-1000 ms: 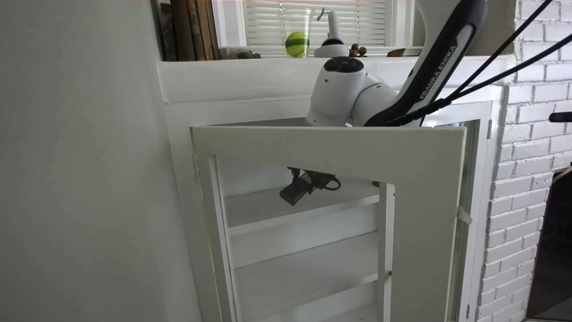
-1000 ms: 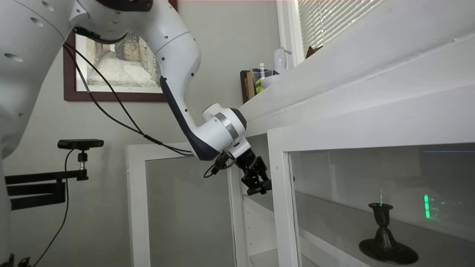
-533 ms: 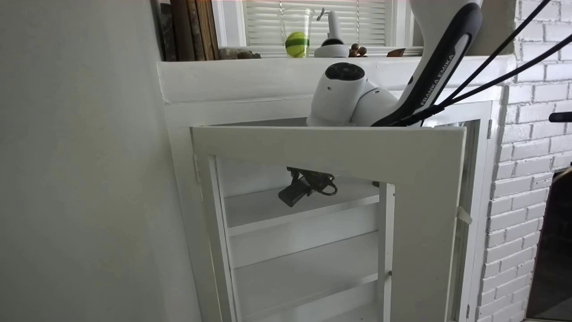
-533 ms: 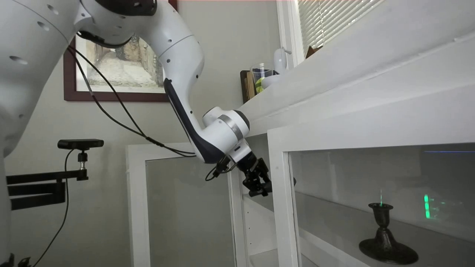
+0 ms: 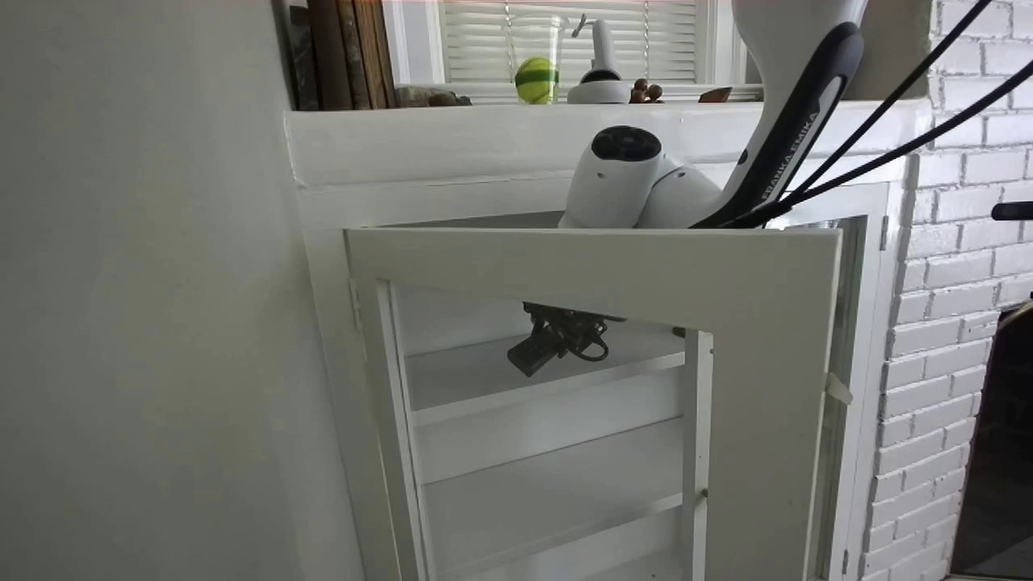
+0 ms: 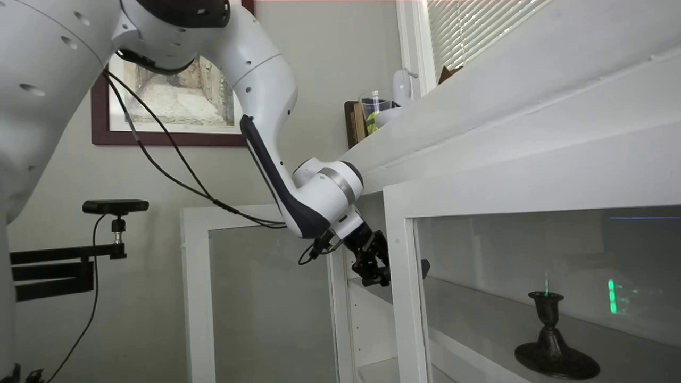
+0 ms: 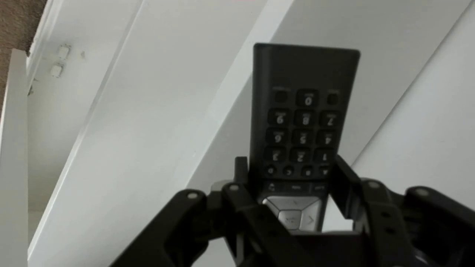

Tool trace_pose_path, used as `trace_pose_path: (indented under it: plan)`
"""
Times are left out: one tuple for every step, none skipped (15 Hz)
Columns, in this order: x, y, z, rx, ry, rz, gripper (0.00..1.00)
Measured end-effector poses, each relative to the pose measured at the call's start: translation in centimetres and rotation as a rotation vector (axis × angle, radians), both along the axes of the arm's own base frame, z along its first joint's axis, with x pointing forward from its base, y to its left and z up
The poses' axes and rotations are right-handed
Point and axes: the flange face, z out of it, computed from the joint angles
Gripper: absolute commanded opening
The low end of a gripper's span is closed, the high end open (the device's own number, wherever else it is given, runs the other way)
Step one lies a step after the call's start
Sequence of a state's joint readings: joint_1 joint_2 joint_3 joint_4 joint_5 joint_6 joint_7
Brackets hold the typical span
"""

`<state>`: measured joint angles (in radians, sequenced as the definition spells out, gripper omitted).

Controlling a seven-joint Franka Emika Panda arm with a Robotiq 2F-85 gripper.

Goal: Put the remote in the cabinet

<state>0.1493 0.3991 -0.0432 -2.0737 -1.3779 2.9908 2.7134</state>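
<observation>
The remote [image 7: 302, 122] is dark grey-black with number keys and silver arrow keys. My gripper [image 7: 289, 168] is shut on its sides, and the number-key end sticks out past the fingertips. In an exterior view, the gripper [image 6: 375, 266] is at the cabinet opening, above the upper shelf, and the remote's end [image 6: 425, 267] shows past a white post. The white cabinet [image 5: 484, 387] has its framed door [image 5: 767, 420] swung open. In this view the gripper [image 5: 569, 329] shows through the door, partly hidden by its top rail. In the wrist view, shelves run diagonally behind the remote.
A dark candlestick [image 6: 556, 340] stands behind glass on the right-hand shelf. A white post [image 6: 404, 287] stands just beside the gripper. The open door [image 6: 197, 298] is on the far side of the arm. Above, the ledge [image 5: 484, 145] holds books and a cup with a ball.
The arm has moved downward and a little further into the cabinet opening, with the remote still held. More of the remote's end now shows past the white post.
</observation>
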Motion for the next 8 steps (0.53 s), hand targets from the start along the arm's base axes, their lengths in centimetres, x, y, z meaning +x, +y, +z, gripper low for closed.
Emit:
trace_pose_path:
  plan:
    - [0.5, -0.4, 0.5, 0.0, -0.013, -0.004, 0.3]
    - [0.9, -0.7, 1.0, 0.003, -0.026, -0.004, 0.3]
    - [1.3, -1.1, 1.4, 0.007, -0.037, -0.004, 0.3]
    - [1.6, -1.3, 1.8, 0.013, -0.047, -0.004, 0.3]
    - [1.8, -1.5, 2.0, 0.019, -0.054, -0.001, 0.3]
    - [2.0, -1.6, 2.2, 0.027, -0.06, 0.003, 0.3]
    - [2.1, -1.6, 2.3, 0.037, -0.063, 0.009, 0.3]
    - [2.1, -1.6, 2.2, 0.046, -0.062, 0.016, 0.3]
